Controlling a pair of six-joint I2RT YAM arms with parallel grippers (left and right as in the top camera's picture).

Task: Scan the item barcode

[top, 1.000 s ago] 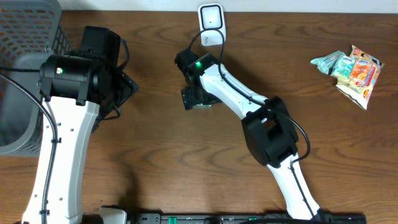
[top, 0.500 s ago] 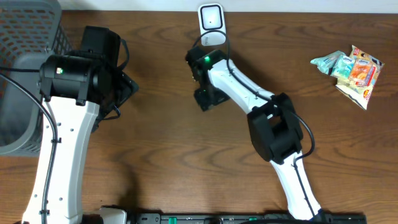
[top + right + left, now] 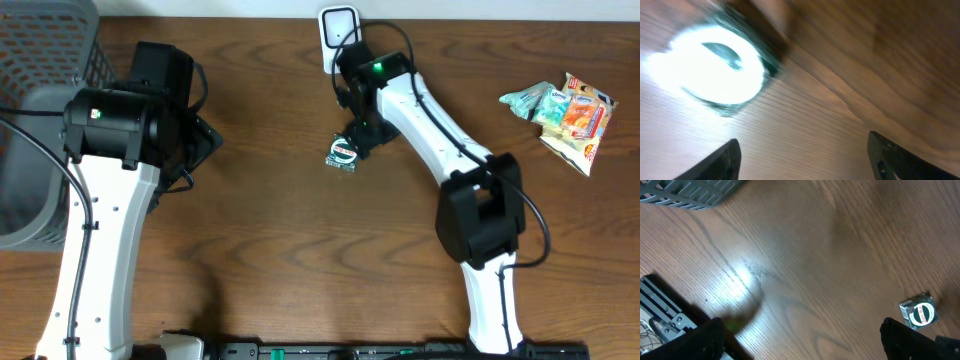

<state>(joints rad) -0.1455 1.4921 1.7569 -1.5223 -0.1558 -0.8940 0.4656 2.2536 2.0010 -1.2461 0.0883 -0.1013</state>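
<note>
A brown wood-grain table (image 3: 270, 260) fills the overhead view, and no more of the room shows. The left arm (image 3: 100, 230) runs up the left side. The right arm (image 3: 430, 125) climbs from the bottom edge to the top centre. A grey mesh basket (image 3: 40, 60) sits in the upper left corner. A heap of snack packets (image 3: 565, 115) lies at the upper right, well apart from the rest. A white scanner (image 3: 339, 28) stands at the top centre edge.

The item (image 3: 343, 152), a small packet with a round label, lies flat on the table below the scanner, just beside the right arm's tip. The right gripper (image 3: 807, 160) has its fingers spread wide with only bare wood between them; in its view the item is a blurred bright patch at the upper left. The left gripper (image 3: 805, 340) gapes as wide and holds nothing.
</note>
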